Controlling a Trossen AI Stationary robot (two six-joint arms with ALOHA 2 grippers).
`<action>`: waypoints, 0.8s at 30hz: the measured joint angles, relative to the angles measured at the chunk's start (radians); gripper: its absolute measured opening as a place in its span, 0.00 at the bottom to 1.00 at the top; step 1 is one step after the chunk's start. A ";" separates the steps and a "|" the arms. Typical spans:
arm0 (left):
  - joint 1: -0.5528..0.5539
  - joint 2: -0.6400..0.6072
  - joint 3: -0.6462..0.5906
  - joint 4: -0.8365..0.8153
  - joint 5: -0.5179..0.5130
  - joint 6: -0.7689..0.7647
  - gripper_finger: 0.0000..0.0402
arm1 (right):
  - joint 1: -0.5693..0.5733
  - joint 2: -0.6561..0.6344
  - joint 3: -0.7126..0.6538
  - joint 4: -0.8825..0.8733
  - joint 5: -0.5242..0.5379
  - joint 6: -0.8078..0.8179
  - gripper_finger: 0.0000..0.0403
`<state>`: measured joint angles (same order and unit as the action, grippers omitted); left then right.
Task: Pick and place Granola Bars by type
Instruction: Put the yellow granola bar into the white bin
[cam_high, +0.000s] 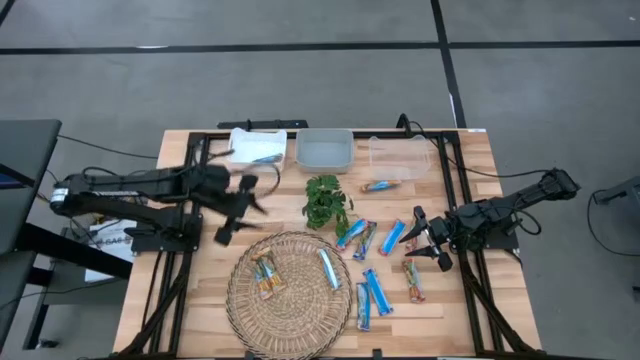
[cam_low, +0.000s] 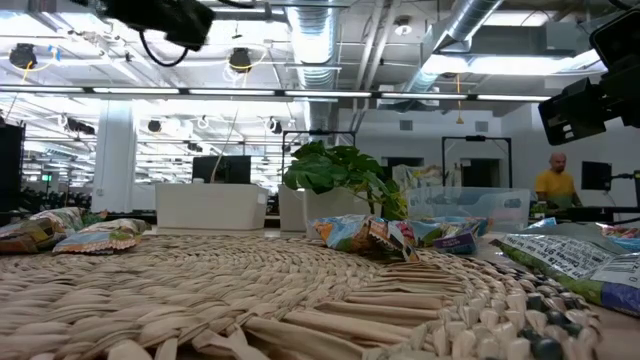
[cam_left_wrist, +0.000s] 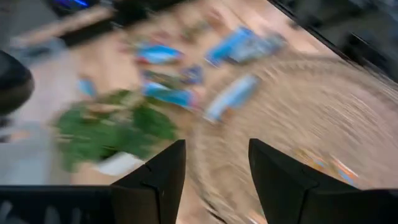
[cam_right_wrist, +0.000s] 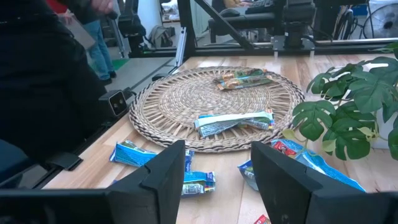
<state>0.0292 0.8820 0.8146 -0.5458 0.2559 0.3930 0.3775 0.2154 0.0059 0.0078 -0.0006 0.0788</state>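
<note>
Mostly the granola bars (cam_high: 378, 291) are lying flat right of the woven mat (cam_high: 290, 320), long axes fanned; three are resting on it. Left gripper (cam_high: 238, 213) is hovering spread and empty beside the plant (cam_high: 326, 201) (blurred), while right gripper (cam_high: 425, 240) is hanging parted, empty, over scattered bars.

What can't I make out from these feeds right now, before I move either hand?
- Left wrist view: motion blur smears the bars and plant; wrapper types are unreadable.
- High view: print on the bars on the woven mat is too small.
- Low view: both hands show only at the edges; the mat's rim fills the foreground, hiding the tabletop.
- Right wrist view: the right hand covers bars directly below; the plant is cut off at the edge.
</note>
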 joint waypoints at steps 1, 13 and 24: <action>-0.040 0.000 0.000 -0.036 -0.013 0.000 0.42 | 0.000 0.000 0.000 0.000 0.000 0.000 0.44; -0.396 0.121 0.000 -0.251 -0.191 0.029 0.42 | 0.000 0.000 0.000 0.000 0.000 0.000 0.44; -0.569 0.316 0.000 -0.191 -0.221 0.101 0.42 | 0.000 0.000 0.000 0.000 0.000 0.000 0.44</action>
<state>-0.5400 1.1982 0.8143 -0.7368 0.0345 0.4938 0.3775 0.2153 0.0059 0.0082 -0.0006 0.0788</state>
